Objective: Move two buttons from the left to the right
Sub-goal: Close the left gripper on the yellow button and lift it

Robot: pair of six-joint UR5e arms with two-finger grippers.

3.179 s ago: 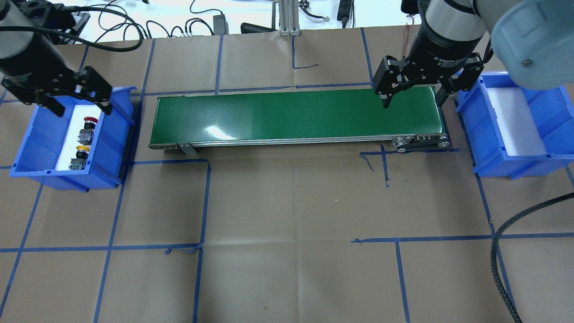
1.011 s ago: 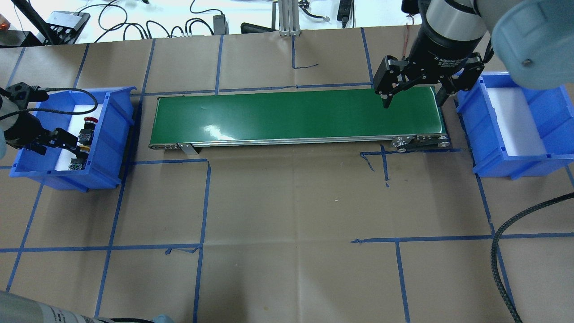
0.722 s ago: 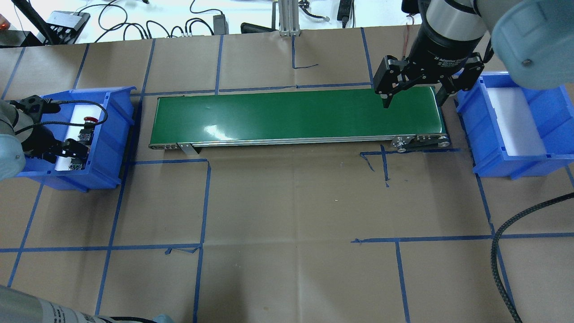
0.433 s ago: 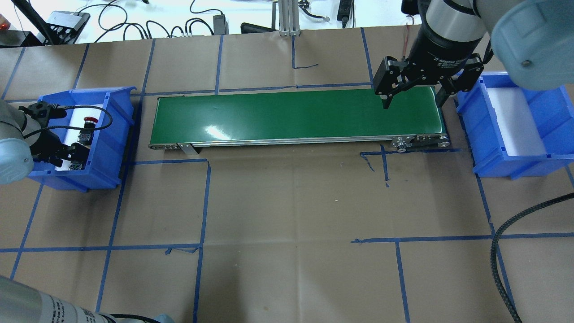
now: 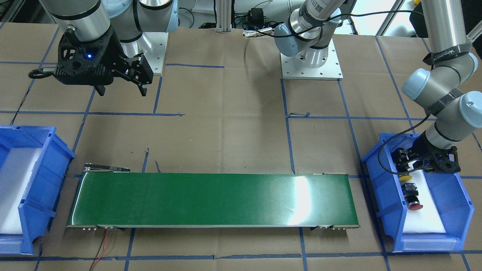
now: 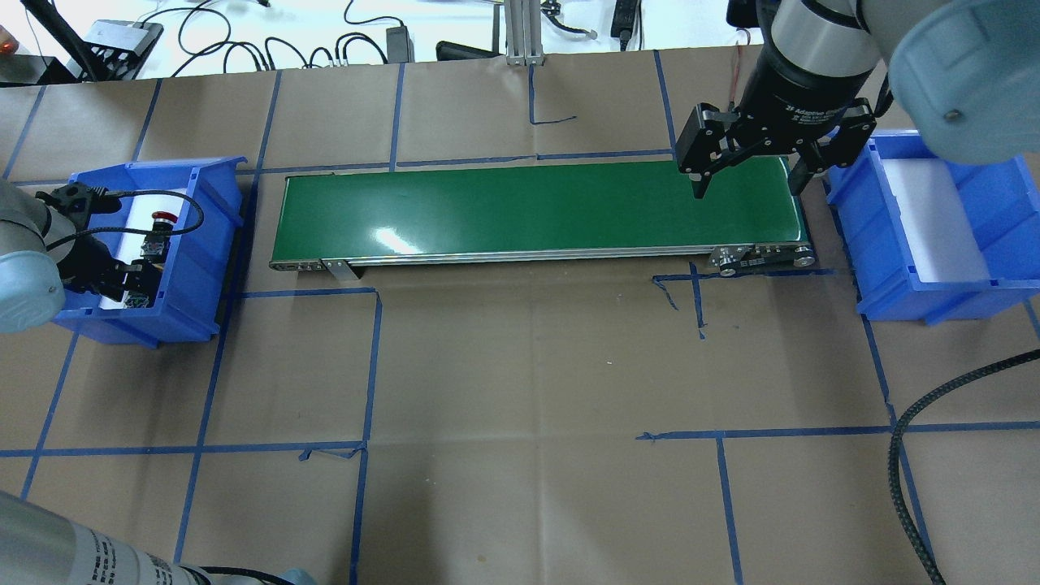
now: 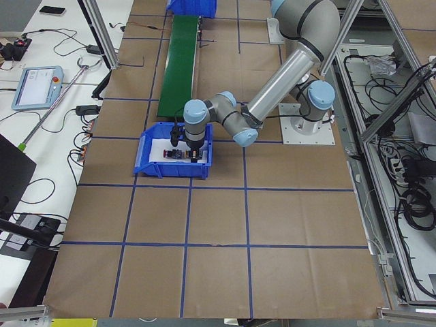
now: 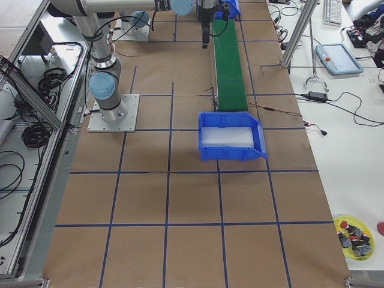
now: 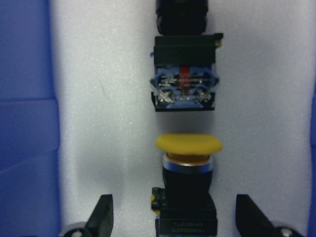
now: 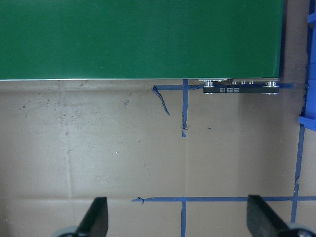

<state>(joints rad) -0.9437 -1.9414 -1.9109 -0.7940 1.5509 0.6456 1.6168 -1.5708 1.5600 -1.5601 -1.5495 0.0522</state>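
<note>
**Left jaws straddling the yellow button in the source bin**

The table (image 6: 520,366), papered brown and gridded with blue tape, carries a green conveyor belt (image 6: 536,207) across the middle of the overhead view. A blue bin stands off each end of the belt. The source bin (image 6: 199,236) is at centre left and the receiving bin (image 6: 894,301) at centre right. This layout suggests the belt is meant to carry the parts across, with one arm serving each end.

The right arm (image 6: 812,65) enters at the upper right of the overhead view. The right jaws hang spread wide over the bare table beside the belt's right-hand end and hold nothing, probably placed there to take an arriving part.

The left arm (image 5: 448,113) reaches down into the source bin. Both buttons lie there end to end on a white foam liner (image 9: 98,98), which gives them a flat seat.

In the left wrist view the yellow-capped button (image 9: 187,173) sits at lower centre, its cap toward the top of the frame. The left jaws stand wide apart at the lower left and lower right corners. They flank the button's black body with clear foam on each side, touch nothing and hold nothing. This line favours a grip on the flat-sided body, not the rounded cap.

The red-capped button (image 5: 413,197) lies just beyond the yellow cap, outside the jaws. Its black and blue rear block is near the cap but apart from it.
</note>
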